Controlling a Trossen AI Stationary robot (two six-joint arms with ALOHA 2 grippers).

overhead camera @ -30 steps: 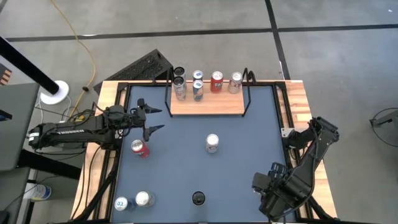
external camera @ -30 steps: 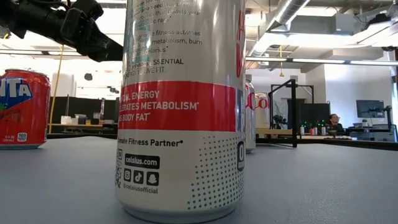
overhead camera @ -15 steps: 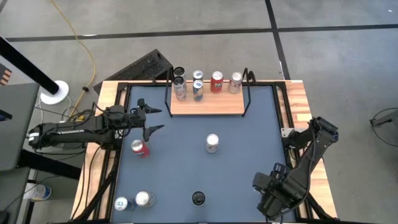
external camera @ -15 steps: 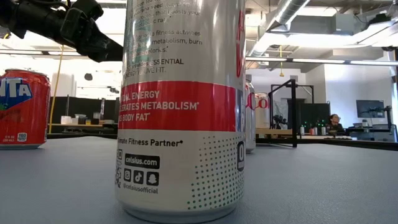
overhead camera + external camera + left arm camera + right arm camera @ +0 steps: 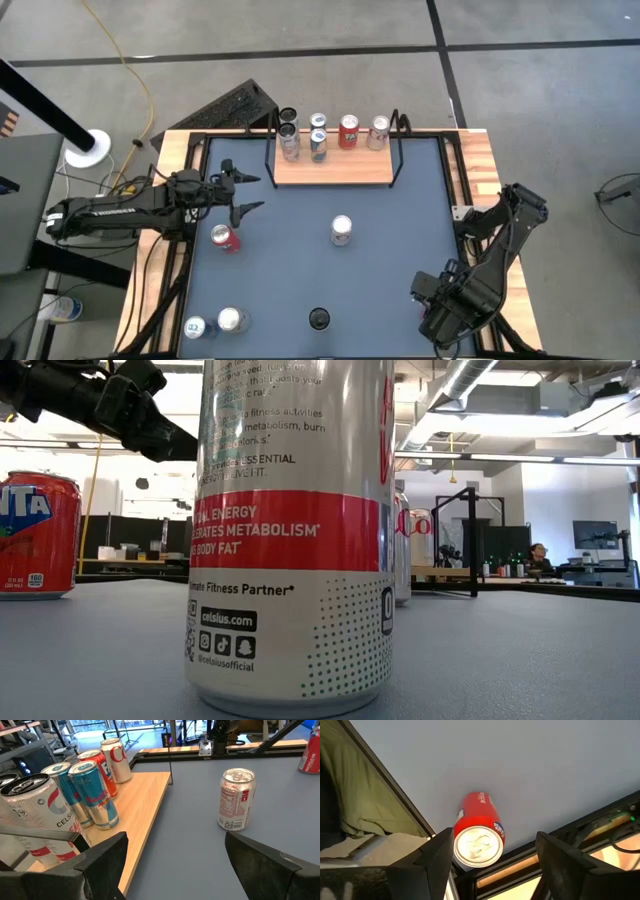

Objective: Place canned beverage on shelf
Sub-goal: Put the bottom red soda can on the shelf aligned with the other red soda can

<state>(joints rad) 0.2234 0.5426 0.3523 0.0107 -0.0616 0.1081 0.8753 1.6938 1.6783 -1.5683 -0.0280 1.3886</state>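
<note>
1. Light-wood board of the shelf (image 5: pixel 332 168) sits at the far edge of the bench (image 5: pixel 380 270); six cans crowd its back edge, though the high view cannot show their labels
2. The left wrist view reads those labels from close by, and shows a white can (image 5: pixel 236 799) standing alone on the grey bench, well apart from the shelf
3. The low view is filled in the middle by a silver-and-red can (image 5: pixel 292 530), which hides most of the shelf behind it
4. The left gripper (image 5: pixel 243 191) hovers by the shelf's left end, fingers spread wide and empty
5. The right gripper (image 5: pixel 432 312) waits at the near right corner, half hidden under its arm; its wrist view shows fingers apart, holding nothing, with a red can (image 5: pixel 477 832) beyond them
</note>
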